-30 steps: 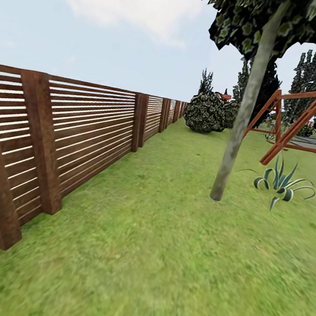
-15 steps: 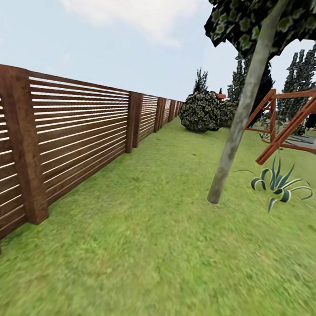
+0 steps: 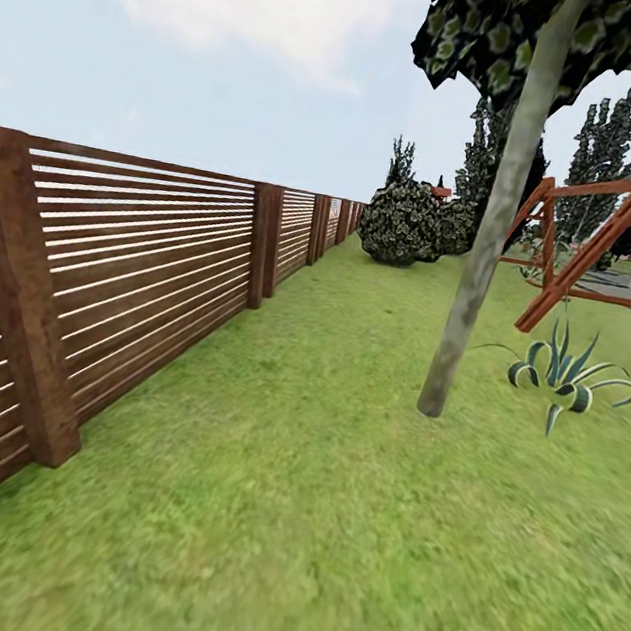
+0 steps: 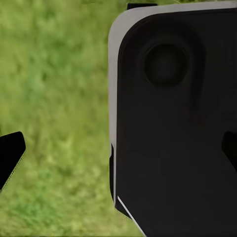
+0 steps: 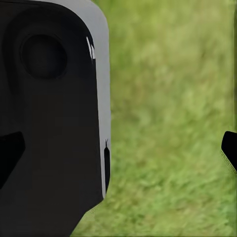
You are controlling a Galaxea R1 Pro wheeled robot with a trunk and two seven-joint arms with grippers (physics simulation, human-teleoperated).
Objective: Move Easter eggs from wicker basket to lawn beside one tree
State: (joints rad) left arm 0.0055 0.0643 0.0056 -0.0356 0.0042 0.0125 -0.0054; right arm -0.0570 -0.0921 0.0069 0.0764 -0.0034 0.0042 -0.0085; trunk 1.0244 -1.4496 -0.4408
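Eggs and basket are nowhere on my screens as I steer the robot along the lawn [image 3: 306,516], so I cannot say where they lie. A grey-brown tree [image 3: 479,269] stands ahead to the right, its trunk leaning slightly, with a spiky striped plant [image 3: 562,373] just beyond it and a red wooden swing frame [image 3: 617,260] further back.

On my left, the slatted wooden fence [image 3: 129,278] runs close beside my path towards a rounded dark bush [image 3: 402,223]. That fence is my main worry: drift left and the base could scrape a post. Veering right risks clipping the trunk or the plant. Searching in the wrong direction would also waste the run.

Both wrist cameras look down at blurred grass past the dark robot body. The left gripper [image 4: 118,153] and right gripper [image 5: 118,148] each show a black fingertip at either edge, spread apart with nothing between them.

The grass looks flat and mottled, open ahead between fence and tree.
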